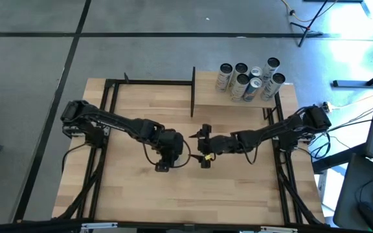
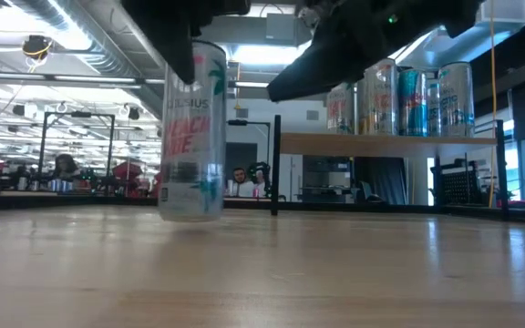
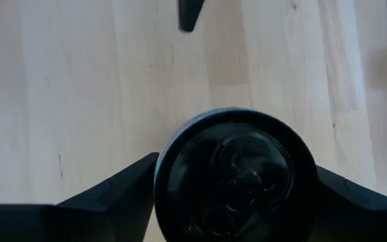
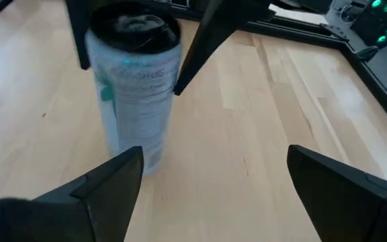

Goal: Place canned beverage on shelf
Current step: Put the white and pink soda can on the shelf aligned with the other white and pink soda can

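From above, we are seeing the left gripper hanging over the middle of the table, hiding the can beneath it, while the right gripper is reaching in from the right, just beside it, with its fingers spread apart and holding nothing. The shelf is standing at the far right of the table, and a cluster of cans is sitting at its far right end, well apart from both grippers. At table height, we are seeing the can standing upright on the wood, left of centre, with dark fingers coming down around its top; the shelf is rising behind to the right, carrying the cluster of cans, and people are sitting in the room beyond. Through the left wrist, we are looking down on the can's top, with that arm's fingers pressing against both its sides, grasping it. Through the right wrist, the can is standing upright just past the widely parted fingers, untouched by them.
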Robot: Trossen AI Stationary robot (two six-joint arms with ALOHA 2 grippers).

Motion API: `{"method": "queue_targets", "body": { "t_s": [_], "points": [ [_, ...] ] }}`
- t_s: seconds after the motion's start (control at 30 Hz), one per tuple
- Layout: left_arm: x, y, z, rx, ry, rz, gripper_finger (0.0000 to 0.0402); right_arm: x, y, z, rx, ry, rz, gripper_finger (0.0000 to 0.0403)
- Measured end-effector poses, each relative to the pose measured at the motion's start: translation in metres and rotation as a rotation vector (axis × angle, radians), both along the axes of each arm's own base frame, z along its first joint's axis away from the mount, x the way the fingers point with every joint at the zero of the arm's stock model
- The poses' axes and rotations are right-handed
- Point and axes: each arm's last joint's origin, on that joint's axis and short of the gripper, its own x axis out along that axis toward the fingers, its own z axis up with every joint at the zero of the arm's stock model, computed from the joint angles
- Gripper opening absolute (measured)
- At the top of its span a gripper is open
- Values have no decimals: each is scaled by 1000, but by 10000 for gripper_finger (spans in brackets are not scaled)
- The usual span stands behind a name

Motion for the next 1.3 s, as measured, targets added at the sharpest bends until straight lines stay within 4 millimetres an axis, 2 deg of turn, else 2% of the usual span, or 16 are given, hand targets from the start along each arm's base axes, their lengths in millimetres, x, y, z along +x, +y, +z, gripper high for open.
{"method": "queue_targets", "body": {
  "t_s": [0.2, 0.33, 0.43, 0.63, 0.73, 0.83, 0.97, 1.13, 1.23, 1.3],
  "points": [
    [0, -1, 1, 6, -11, -18, 313, 1, -6, 0, 11, 1, -1, 351],
    [0, -1, 2, 23, -15, -42, 317, 1, -6, 0, 11, 1, 0, 351],
    [-7, 1, 12, 22, -34, -42, 315, 2, -5, 1, 13, -8, 2, 351],
    [-49, 0, 55, 102, -137, 56, 315, 4, -4, 5, 34, -58, 13, 351],
    [-79, -8, 58, 158, -254, 112, 315, 6, -2, 10, 87, -74, 35, 351],
    [-107, -18, 36, 144, -325, 145, 314, 9, 0, 16, 142, -91, 63, 351],
    [-134, -33, -11, 93, -478, 163, 314, 13, 2, 27, 176, -117, 107, 351],
    [-153, -43, -69, 28, -635, 131, 314, 21, 4, 50, 214, -130, 114, 351],
    [-163, -39, -95, 52, -675, 110, 314, 30, 6, 66, 213, -115, 113, 351],
    [-167, -35, -103, 48, -678, 138, 314, 39, 8, 71, 205, -62, 108, 351]
  ]
}}
